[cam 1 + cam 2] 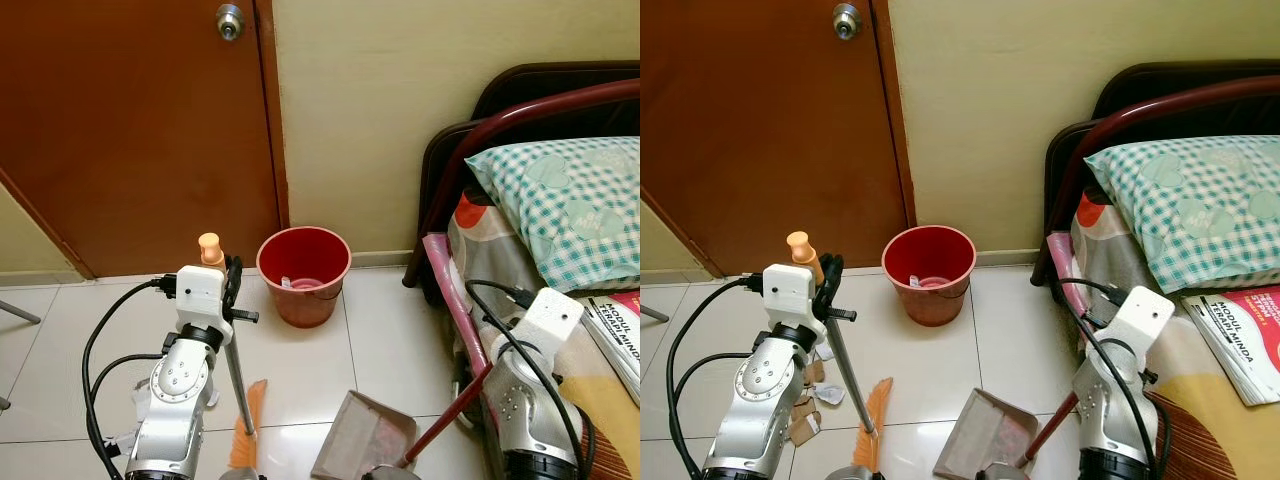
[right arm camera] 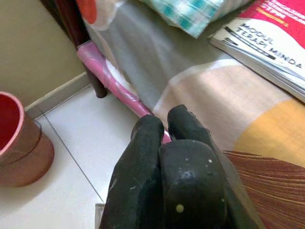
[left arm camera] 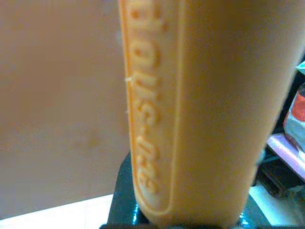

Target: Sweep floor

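Room: white-tiled floor meeting a yellow wall, with a brown door ahead of the left arm
Left gripper: raised in front of the robot, its black fingers clamped on the broom handle just under the orange cap
Broom handle: thin grey pole slanting down from the left gripper to the floor; its orange grip sits right against the left wrist camera
Broom head: orange bristles on the tiles below the left gripper, just beside the dustpan
Right gripper: low beside the bed, its two black fingers closed on the black end of the dustpan handle
Dustpan: grey pan resting on the floor between the two arms, its dark red handle rising toward the right arm
Bucket: red, standing on the floor against the wall, beyond the left gripper and apart from the broom
Litter: small scraps of paper on the tiles close beside the left arm
Bed: to the right arm's side, carrying a green checked pillow and a red booklet
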Available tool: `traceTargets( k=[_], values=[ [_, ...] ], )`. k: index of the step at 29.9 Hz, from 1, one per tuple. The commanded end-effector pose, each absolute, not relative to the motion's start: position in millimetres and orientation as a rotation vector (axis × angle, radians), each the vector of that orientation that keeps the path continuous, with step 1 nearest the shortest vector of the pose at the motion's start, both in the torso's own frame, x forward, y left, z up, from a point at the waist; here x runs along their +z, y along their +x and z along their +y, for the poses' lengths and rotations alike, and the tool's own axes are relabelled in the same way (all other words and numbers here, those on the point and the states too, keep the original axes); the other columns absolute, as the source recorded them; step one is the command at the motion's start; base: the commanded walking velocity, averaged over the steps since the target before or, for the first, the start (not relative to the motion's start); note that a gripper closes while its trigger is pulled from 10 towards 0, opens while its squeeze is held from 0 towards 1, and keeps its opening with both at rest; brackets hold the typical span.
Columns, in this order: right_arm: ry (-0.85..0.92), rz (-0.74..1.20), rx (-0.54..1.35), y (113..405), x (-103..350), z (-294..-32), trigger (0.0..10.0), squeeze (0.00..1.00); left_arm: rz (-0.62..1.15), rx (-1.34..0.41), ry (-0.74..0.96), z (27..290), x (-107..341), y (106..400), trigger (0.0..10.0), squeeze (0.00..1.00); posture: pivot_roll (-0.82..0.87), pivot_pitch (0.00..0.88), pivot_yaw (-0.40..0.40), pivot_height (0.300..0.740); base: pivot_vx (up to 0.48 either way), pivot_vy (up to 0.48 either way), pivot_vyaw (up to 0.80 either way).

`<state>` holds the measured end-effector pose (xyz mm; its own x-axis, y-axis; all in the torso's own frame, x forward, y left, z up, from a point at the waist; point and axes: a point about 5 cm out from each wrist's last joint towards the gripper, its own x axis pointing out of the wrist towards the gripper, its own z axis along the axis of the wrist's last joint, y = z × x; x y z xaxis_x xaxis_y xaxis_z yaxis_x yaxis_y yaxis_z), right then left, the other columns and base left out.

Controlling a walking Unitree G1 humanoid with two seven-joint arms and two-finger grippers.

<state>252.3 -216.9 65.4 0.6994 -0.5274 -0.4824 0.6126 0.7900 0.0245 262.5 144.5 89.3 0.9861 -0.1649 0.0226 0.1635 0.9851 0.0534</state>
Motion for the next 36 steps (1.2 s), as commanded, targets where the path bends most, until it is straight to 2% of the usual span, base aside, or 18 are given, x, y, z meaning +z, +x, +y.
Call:
traceTargets(
  k=[1,3,6,11,25,32,36],
  values=[
    [0.187,0.478,-0.663,254,70,-216,10.0,0.00,-0.035,-0.181,0.008,139,92,265,10.0,0.00,-0.09,0.040,0.000,0.740,0.000,0.000,0.00],
    [0.231,0.401,-0.740,255,77,-222,10.0,0.00,-0.037,-0.184,0.007,139,93,266,10.0,0.00,-0.08,0.037,0.001,0.740,0.000,0.000,0.00],
    [0.202,0.303,-0.818,256,90,-228,10.0,0.00,-0.038,-0.188,0.006,138,93,266,10.0,0.00,-0.08,0.037,0.001,0.740,0.000,0.000,0.00],
    [0.169,0.203,-0.821,262,105,-230,10.0,0.00,-0.032,-0.201,0.010,138,92,266,10.0,0.00,-0.08,0.040,0.010,0.740,0.000,0.000,0.00],
    [0.122,0.213,-0.835,261,97,-229,10.0,0.00,-0.036,-0.231,0.009,137,94,265,10.0,0.00,-0.08,0.042,0.024,0.740,0.000,0.000,0.00],
    [-0.040,0.281,-0.632,262,79,-220,10.0,0.00,-0.037,-0.244,0.006,136,94,264,10.0,0.00,-0.08,0.045,0.022,0.740,0.000,0.000,0.00],
    [0.077,0.343,-0.472,260,66,-206,10.0,0.00,-0.043,-0.242,0.002,136,95,263,10.0,0.00,-0.07,0.053,0.019,0.740,0.000,0.000,0.00]
  ],
)
